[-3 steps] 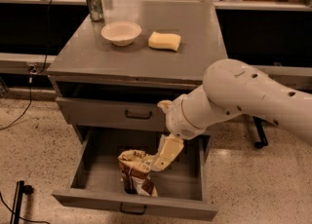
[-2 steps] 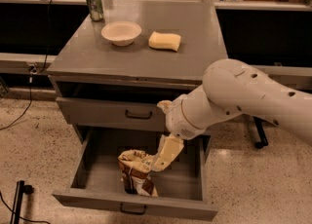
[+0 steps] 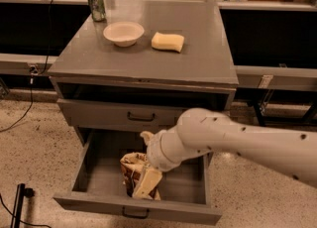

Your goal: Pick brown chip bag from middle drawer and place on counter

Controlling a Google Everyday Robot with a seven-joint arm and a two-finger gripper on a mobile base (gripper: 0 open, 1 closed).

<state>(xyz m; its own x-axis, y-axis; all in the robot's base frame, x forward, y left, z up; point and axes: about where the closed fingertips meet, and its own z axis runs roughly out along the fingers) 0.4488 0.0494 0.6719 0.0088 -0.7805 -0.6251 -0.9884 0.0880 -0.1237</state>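
Observation:
The brown chip bag [image 3: 130,168], crumpled brown and tan foil, stands in the open drawer [image 3: 99,170], the lowest one, near its front centre. My gripper [image 3: 146,183] reaches down into the drawer on the end of the white arm [image 3: 213,140] and sits against the bag's right front side, partly covering it. The counter [image 3: 203,58] is the grey cabinet top above.
On the counter stand a white bowl [image 3: 124,32], a yellow sponge [image 3: 167,41] and a green can [image 3: 96,5] at the back left. A shut grey drawer front [image 3: 141,115] lies above the open drawer. Cables [image 3: 22,108] lie on the speckled floor at left.
The arm has dropped lower and moved left toward the drawer's front. The gripper now sits lower against the bag. The bag has stayed in place.

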